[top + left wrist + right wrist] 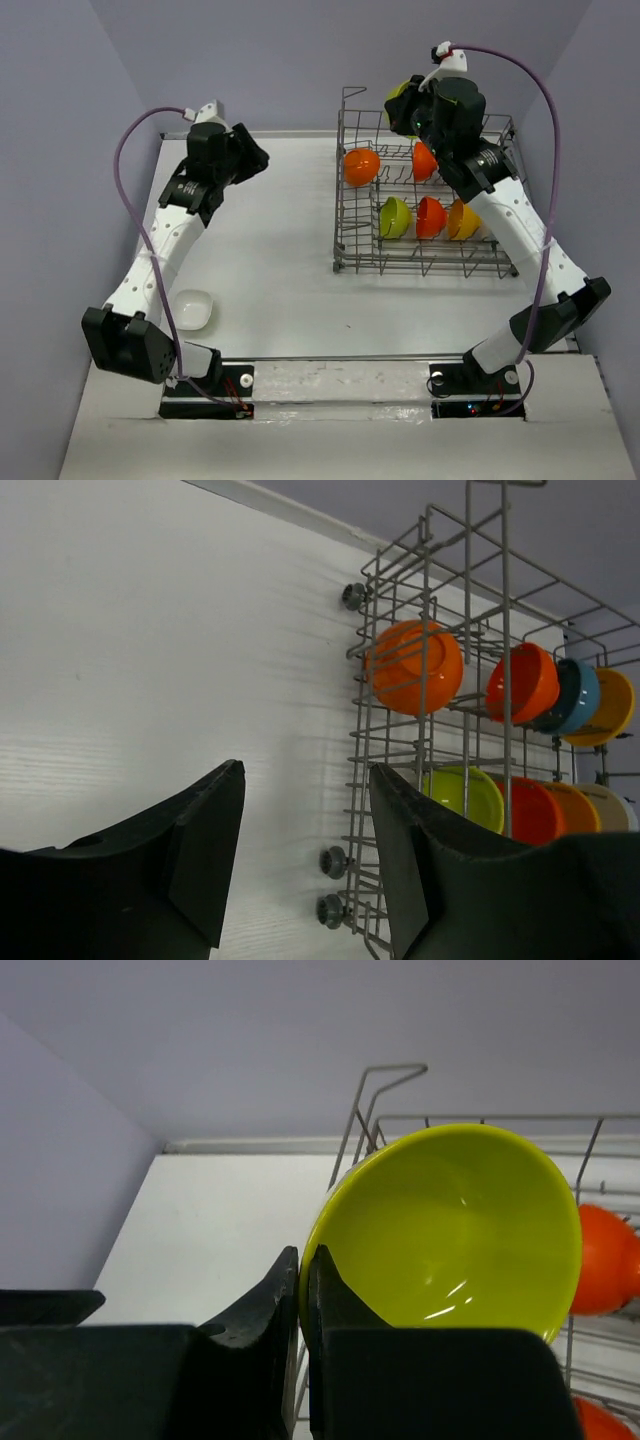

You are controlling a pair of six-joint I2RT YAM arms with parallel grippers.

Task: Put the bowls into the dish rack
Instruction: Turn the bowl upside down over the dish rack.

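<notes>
The grey wire dish rack (420, 268) stands at the back right of the table. Several bowls stand on edge in it: an orange one (361, 166), red-orange ones (424, 160) (430, 216), a lime one (394, 216) and a yellow-orange one (462, 220). My right gripper (305, 1255) is shut on the rim of another lime green bowl (450, 1230), held above the rack's far left corner (398, 100). My left gripper (305, 770) hangs open and empty over the table, left of the rack (365, 730). A blue bowl (575, 695) shows in the left wrist view.
A white squarish bowl (190, 310) lies on the table at the near left, close to the left arm's base. The rack's three small wheels (333, 861) face the left gripper. Purple walls close in the table on three sides.
</notes>
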